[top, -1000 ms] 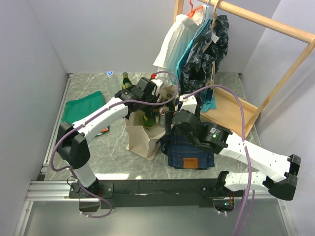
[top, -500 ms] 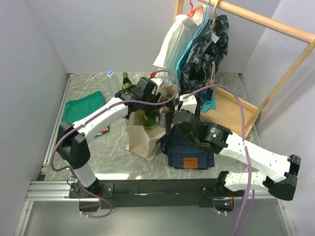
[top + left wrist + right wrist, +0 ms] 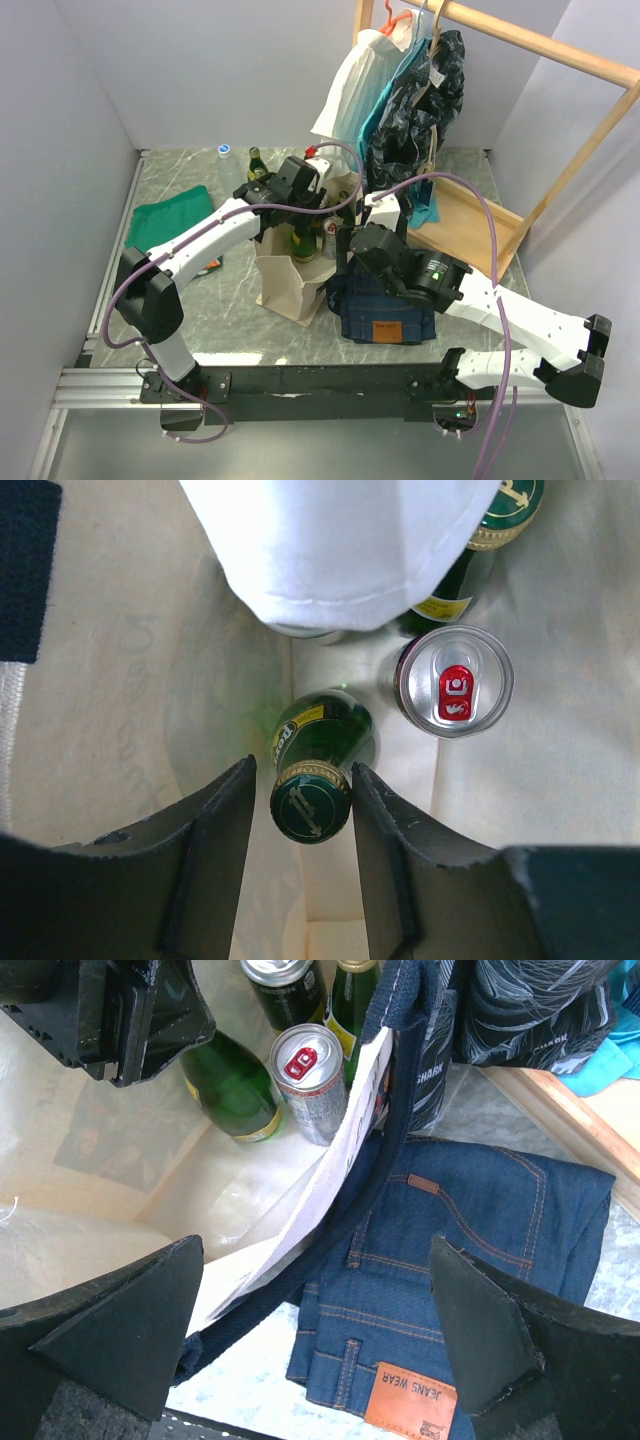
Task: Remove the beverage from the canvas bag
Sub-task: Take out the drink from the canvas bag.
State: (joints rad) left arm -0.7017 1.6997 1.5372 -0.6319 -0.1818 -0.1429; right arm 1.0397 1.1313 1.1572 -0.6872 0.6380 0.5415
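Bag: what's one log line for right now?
left gripper open, astride bottle top | right gripper open over bag rim | bottle in bag

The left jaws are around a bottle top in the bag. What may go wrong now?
The left gripper flanks only the cap of the green bottle, a thin gap showing; the bottle may slip when lifted.
The can stands close; a tilting bottle may knock it.
The right gripper is open, not holding the canvas bag, which may rise too.

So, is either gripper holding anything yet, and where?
Right gripper: nothing, jaws wide. Left gripper straddles the capped neck of the green bottle; grip cannot be told.
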